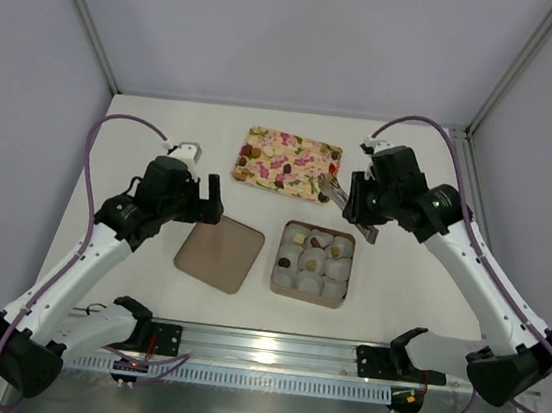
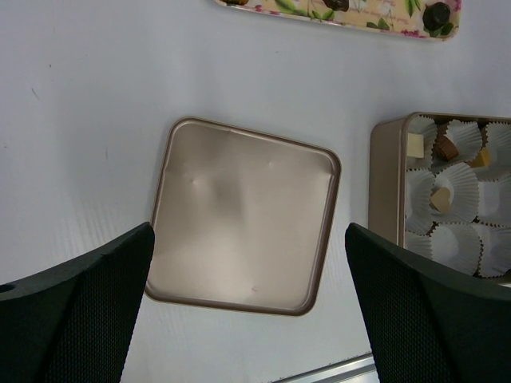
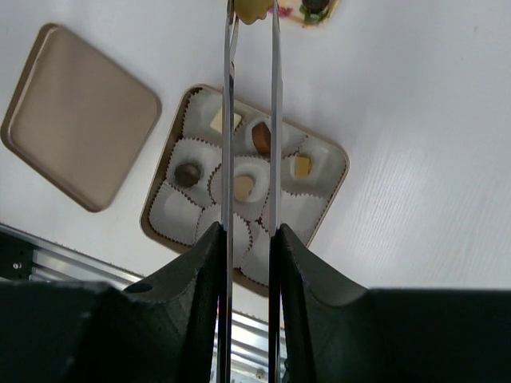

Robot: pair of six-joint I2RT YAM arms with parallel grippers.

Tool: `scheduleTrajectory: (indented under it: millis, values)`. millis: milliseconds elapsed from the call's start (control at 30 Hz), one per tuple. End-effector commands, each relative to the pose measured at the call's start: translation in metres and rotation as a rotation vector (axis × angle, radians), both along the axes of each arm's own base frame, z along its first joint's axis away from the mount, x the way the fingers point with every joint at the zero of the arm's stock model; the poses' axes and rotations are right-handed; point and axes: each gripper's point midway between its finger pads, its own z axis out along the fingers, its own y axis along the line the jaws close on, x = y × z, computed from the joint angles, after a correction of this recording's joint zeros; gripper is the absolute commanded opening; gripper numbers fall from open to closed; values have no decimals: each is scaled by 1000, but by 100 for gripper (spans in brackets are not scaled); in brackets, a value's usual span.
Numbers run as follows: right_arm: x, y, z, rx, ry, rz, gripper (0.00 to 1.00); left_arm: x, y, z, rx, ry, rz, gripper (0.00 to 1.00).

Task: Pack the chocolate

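- The right gripper (image 3: 247, 231) was closed down on a pair of long metal tweezers (image 3: 275, 96), their blades reaching out ahead of it
- At the tips, the tweezers pinched one pale golden chocolate (image 3: 251, 9), just beside the near right corner of the floral tray (image 1: 298, 149); I couldn't tell whether it was lifted clear of the table
- More chocolate, dark and tan, lay scattered on the tray (image 1: 260, 169)
- The gold tin box (image 2: 385, 183) sat near the tray, on the side towards the arms, lined with white paper cups (image 2: 459, 239)
- Five pieces already sat in cups along the box's far and middle rows, among them a brown one (image 3: 261, 137) and a dark round one (image 3: 188, 174); the near cups held nothing
- The left gripper (image 2: 248, 231) hung over the box lid (image 1: 219, 252) with its fingers (image 2: 80, 311) spread wide, gripping nothing
- The lid lay flat on the table just left of the box, apart from it
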Motion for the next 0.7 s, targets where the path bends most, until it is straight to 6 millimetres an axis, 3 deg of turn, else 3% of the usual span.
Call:
scheduleTrajectory:
  millis: [0, 233, 333, 467, 667]
  values:
    - [-32, -15, 2, 44, 5, -24, 31, 5, -6, 19, -37, -44, -16, 100]
    - [-99, -48, -37, 43, 105, -61, 32, 5, -8, 17, -46, -36, -19, 100]
    - [-124, -49, -49, 73, 167, -40, 31, 5, -10, 16, -48, -32, -23, 100]
    - [-142, -52, -58, 84, 204, -35, 32, 6, -10, 15, -49, -26, -21, 100]
    - [-151, -54, -65, 70, 228, -26, 31, 5, -9, 15, -49, -27, -20, 100]
